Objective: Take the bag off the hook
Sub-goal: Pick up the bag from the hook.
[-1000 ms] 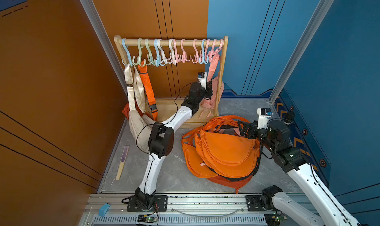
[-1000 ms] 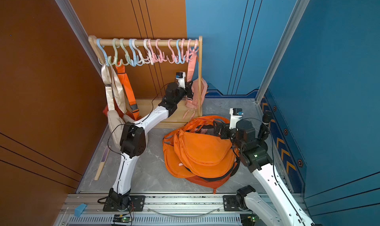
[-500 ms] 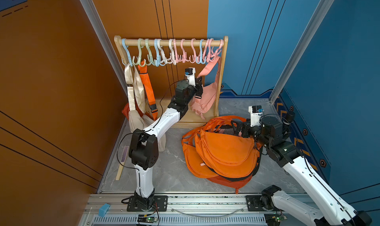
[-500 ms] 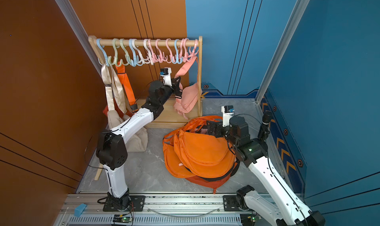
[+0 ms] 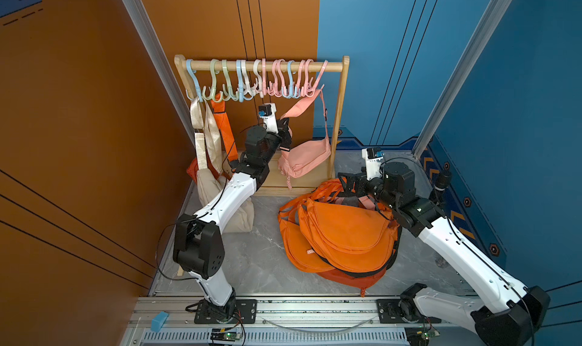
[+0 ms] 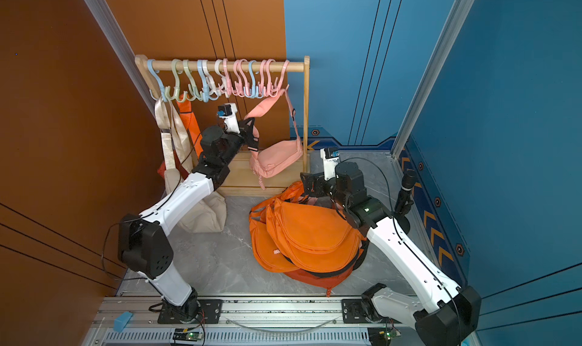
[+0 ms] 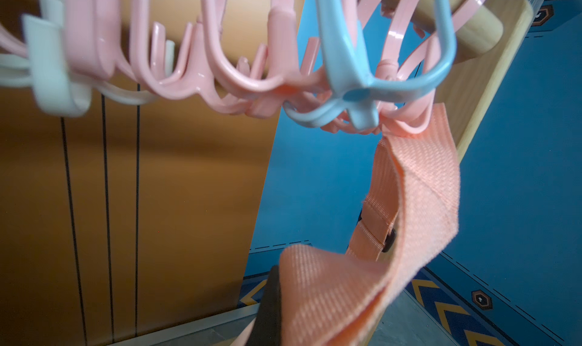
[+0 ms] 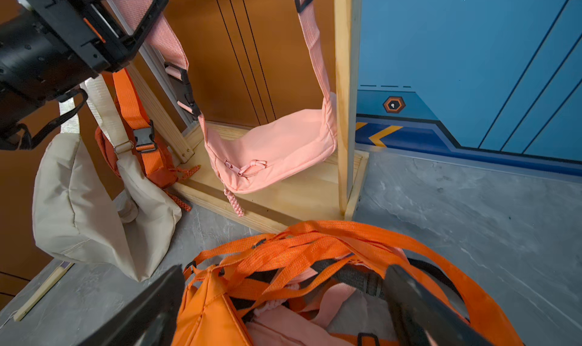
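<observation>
Clenched on the webbing strap [image 5: 300,108] of the salmon-pink fabric bag [image 5: 307,160], the left gripper [image 5: 285,127] has hoisted it sideways; the strap still rides a pink plastic hook [image 5: 319,76].

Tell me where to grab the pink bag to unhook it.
Grip the flat strap just below its pink hook, coming from the front where the left gripper is shut on it; the loop sits over an upturned tip, so lift it.

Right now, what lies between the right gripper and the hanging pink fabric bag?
Tangled orange bag straps, then the wooden rack's base, in the right wrist view.
</observation>
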`<state>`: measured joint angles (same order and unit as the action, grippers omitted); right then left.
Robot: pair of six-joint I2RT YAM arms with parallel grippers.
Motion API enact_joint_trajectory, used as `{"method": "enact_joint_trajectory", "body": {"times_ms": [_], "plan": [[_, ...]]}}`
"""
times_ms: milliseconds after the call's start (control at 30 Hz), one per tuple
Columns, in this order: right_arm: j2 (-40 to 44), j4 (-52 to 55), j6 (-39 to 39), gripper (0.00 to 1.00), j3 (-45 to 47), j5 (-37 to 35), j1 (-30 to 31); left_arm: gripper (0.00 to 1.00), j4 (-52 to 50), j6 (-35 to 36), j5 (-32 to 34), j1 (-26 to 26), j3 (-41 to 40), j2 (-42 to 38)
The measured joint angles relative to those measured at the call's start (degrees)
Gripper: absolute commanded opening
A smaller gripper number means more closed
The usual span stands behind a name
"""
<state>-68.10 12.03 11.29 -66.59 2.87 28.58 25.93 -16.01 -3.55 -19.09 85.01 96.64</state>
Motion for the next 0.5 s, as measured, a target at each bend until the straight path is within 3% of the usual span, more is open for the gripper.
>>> {"method": "enact_joint_trajectory", "body": {"times_ms": [267, 500], "plan": [[-13.38, -3.43, -2.75, 1.00, -13.55, 0.42, -0.09, 0.00, -0.52, -1.03, -1.68, 1.64, -1.70, -3.82], [-25.83, -8.39, -4.79, 0.99, -23.02, 4.83, -1.57, 0.00, -2.89, -1.42, -4.07, 2.99, -2.19, -5.29]]}}
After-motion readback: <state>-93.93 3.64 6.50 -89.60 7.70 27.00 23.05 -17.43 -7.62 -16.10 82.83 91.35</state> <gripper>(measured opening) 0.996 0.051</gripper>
